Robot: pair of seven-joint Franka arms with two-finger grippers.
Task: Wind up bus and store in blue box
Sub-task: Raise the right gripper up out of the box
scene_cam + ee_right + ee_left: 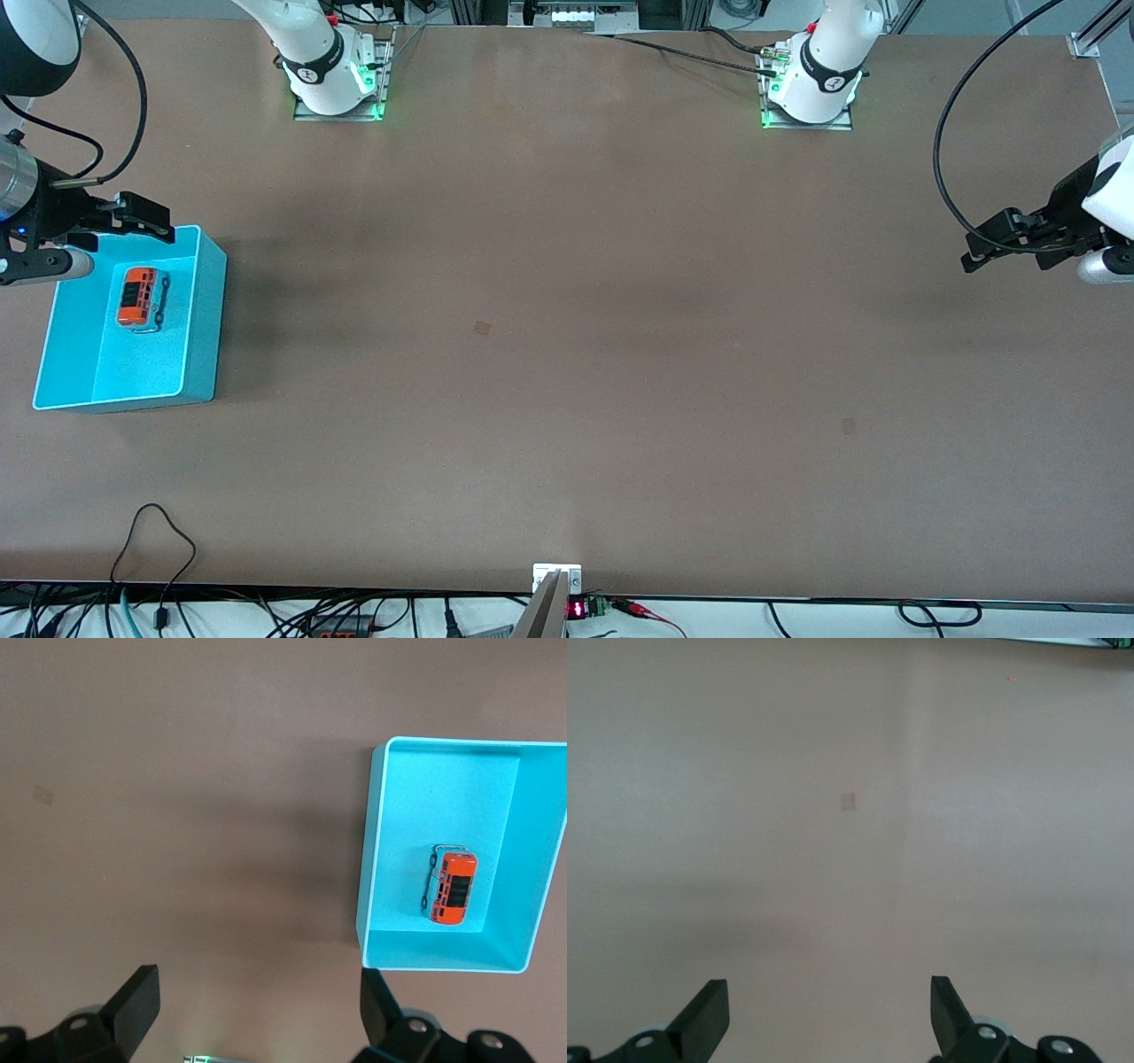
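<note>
- The bus (142,299) is a small orange toy with dark roof windows in a row, a pale grey-white end and pale lower trim; in the right wrist view it (452,888) shows its roof and one light side, lying slightly tipped onto that side.
- It lies inside the box (199,310), on the floor, in the half farther from the front camera, with its long axis along the box's length and clear of all four walls.
- The box is a light cyan-blue open bin with thin walls, much longer than the bus; nothing else is in it. It (376,850) stands at the right arm's end of the table, close to that table edge.
- The right gripper (111,229) hangs over the box's corner farthest from the front camera, fingers spread wide apart and holding nothing; in its own wrist view the gripper (257,1010) has only bare table between its fingertips.
- The table (567,354) is a plain brown surface with a couple of small tape-like marks.
- The left gripper (997,248) waits in the air over the left arm's end of the table, near that edge, fingers wide apart and empty; its own wrist view (830,1019) shows only bare table below.
</note>
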